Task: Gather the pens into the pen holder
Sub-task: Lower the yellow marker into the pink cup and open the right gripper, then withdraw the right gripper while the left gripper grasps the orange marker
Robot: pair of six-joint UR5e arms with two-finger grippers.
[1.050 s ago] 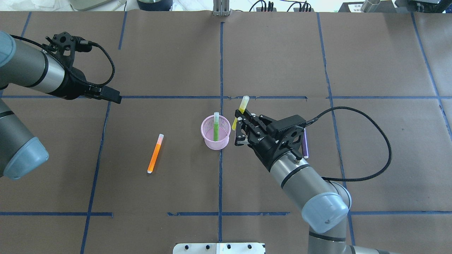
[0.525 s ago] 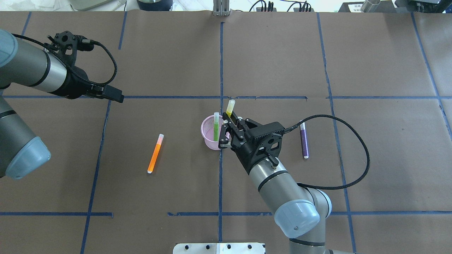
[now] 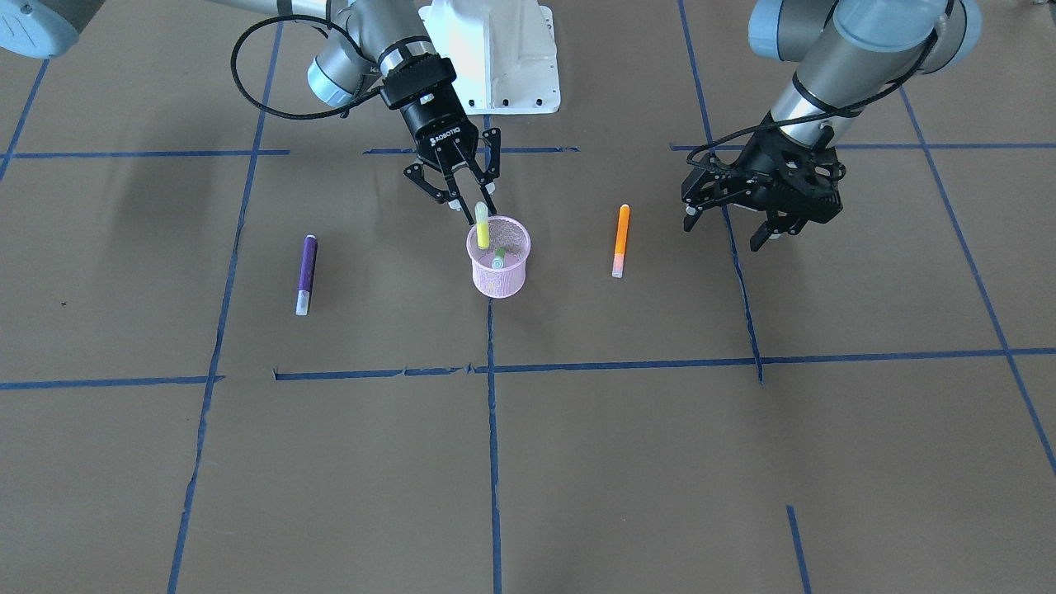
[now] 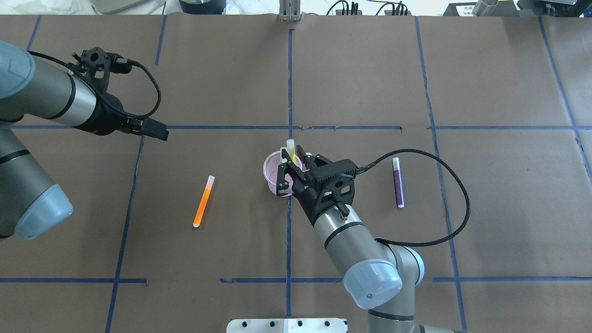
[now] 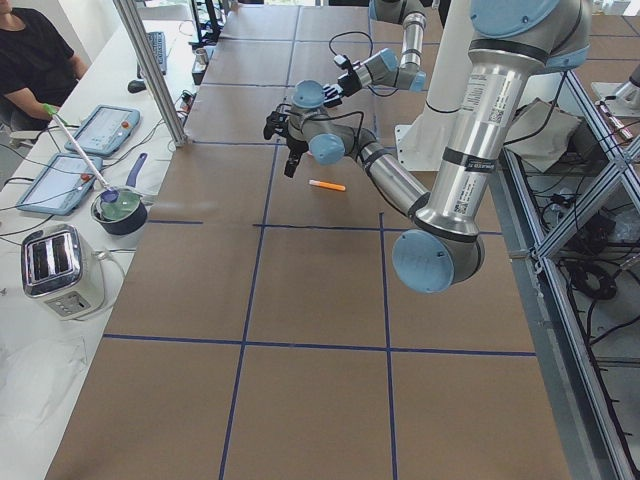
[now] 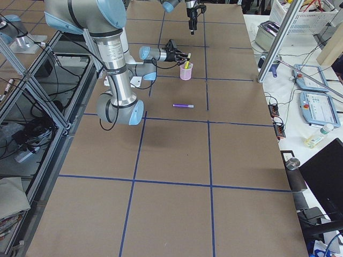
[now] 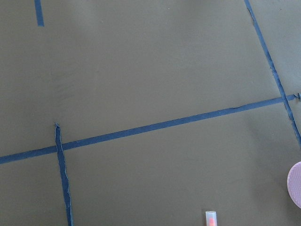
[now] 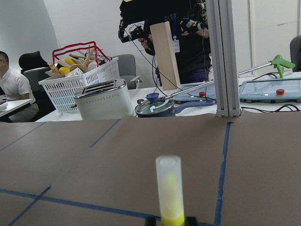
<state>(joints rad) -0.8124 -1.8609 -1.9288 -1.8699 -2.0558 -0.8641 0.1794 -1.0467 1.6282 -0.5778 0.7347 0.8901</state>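
The pink mesh pen holder (image 3: 500, 276) (image 4: 273, 173) stands at the table's middle. A green pen (image 3: 498, 260) leans inside it. My right gripper (image 3: 473, 210) (image 4: 287, 172) hovers over the holder, opening around a yellow pen (image 3: 482, 227) (image 4: 290, 147) (image 8: 169, 188) that is upright with its lower end inside the holder. The orange pen (image 3: 621, 239) (image 4: 203, 201) lies flat between the holder and my left gripper (image 3: 726, 233) (image 4: 159, 132), which is open, empty and above the table. The purple pen (image 3: 306, 272) (image 4: 397, 182) lies flat on the holder's other side.
The robot's white base plate (image 3: 495, 58) sits behind the holder. Blue tape lines cross the brown table cover. A side table holds a toaster (image 5: 60, 268), tablets and a bowl (image 5: 118, 208). A person sits at the far corner (image 5: 35, 50).
My right gripper carried the yellow pen leftward from beside the holder to over it, and the pen's lower end now sits inside. My left arm shifted slightly right.
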